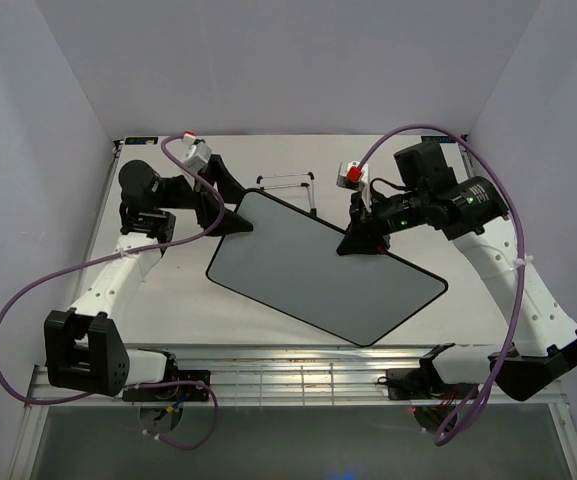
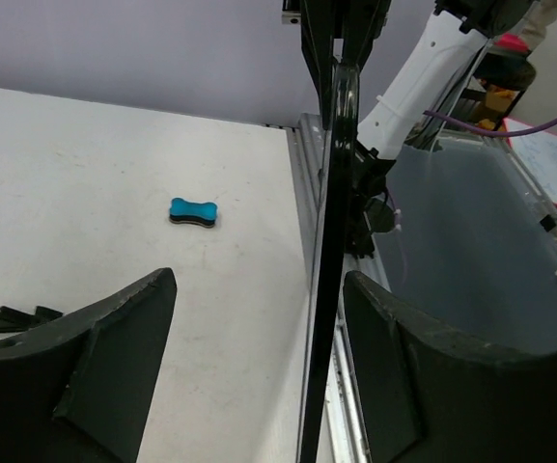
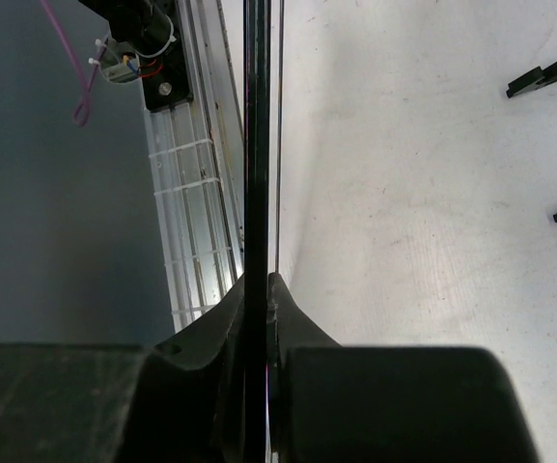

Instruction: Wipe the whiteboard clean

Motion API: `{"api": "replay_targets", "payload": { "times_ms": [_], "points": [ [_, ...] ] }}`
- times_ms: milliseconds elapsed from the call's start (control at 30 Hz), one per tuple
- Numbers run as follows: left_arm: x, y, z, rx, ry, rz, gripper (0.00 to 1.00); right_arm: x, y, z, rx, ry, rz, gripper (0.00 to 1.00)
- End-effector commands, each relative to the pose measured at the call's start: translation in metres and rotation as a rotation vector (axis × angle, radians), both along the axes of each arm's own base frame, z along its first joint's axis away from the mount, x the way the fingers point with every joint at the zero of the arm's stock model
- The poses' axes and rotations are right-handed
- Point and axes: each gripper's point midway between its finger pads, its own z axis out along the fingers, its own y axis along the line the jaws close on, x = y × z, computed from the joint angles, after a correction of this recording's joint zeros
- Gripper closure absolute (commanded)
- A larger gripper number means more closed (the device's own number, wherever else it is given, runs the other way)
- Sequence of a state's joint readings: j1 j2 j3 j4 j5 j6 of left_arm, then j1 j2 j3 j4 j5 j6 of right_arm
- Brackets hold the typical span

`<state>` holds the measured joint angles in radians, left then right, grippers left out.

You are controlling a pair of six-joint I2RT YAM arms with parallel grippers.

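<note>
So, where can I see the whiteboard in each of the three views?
Top external: the whiteboard sits slanted across the centre, its face showing.
Left wrist: it is seen edge-on, a black vertical line just right of centre.
Right wrist: it is edge-on again, a black vertical line just left of centre.
Shared landmark: the metal rail, which shows in all three views.

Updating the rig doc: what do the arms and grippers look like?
The left arm and right arm have white links with black joints and bases. A purple cable loops along each. The left gripper and right gripper are black with wedge-shaped fingers. A small white block sits by each wrist, red-capped on the right.
</note>
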<state>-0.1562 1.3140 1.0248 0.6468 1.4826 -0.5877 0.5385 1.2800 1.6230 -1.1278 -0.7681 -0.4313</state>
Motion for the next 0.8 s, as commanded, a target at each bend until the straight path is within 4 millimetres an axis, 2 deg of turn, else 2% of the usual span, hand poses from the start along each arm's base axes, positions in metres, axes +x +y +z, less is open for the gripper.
{"api": "replay_targets", "payload": {
  "times_ms": [0, 200, 300, 500, 600, 633, 667, 700, 767],
  "points": [
    [-0.057, 0.012, -0.021, 0.107, -0.024, -0.276, 0.22, -0.006, 0.009, 0.035, 0.099, -0.063, 0.061, 0.92],
    [-0.063, 0.011, -0.028, 0.115, 0.036, -0.286, 0.29, -0.008, 0.013, 0.039, 0.101, -0.072, 0.087, 0.92],
    [-0.068, 0.011, -0.027, 0.113, 0.027, -0.284, 0.31, -0.01, 0.012, 0.042, 0.106, -0.086, 0.094, 0.92],
    [-0.071, 0.011, -0.027, 0.111, 0.029, -0.28, 0.44, -0.013, 0.01, 0.047, 0.113, -0.102, 0.098, 0.92],
    [-0.076, 0.009, -0.02, 0.112, 0.022, -0.289, 0.48, -0.013, 0.011, 0.05, 0.12, -0.109, 0.099, 0.92],
    [-0.079, 0.008, -0.018, 0.112, 0.012, -0.293, 0.51, -0.012, 0.012, 0.049, 0.119, -0.102, 0.097, 0.92],
    [-0.081, 0.007, -0.015, 0.109, 0.002, -0.296, 0.65, -0.012, 0.012, 0.049, 0.121, -0.103, 0.099, 0.92],
    [-0.084, 0.006, -0.012, 0.106, -0.012, -0.295, 0.73, -0.011, 0.013, 0.049, 0.122, -0.101, 0.1, 0.92],
    [-0.088, 0.005, -0.009, 0.105, -0.022, -0.305, 0.78, -0.009, 0.015, 0.049, 0.122, -0.094, 0.101, 0.92]
  ]
}}
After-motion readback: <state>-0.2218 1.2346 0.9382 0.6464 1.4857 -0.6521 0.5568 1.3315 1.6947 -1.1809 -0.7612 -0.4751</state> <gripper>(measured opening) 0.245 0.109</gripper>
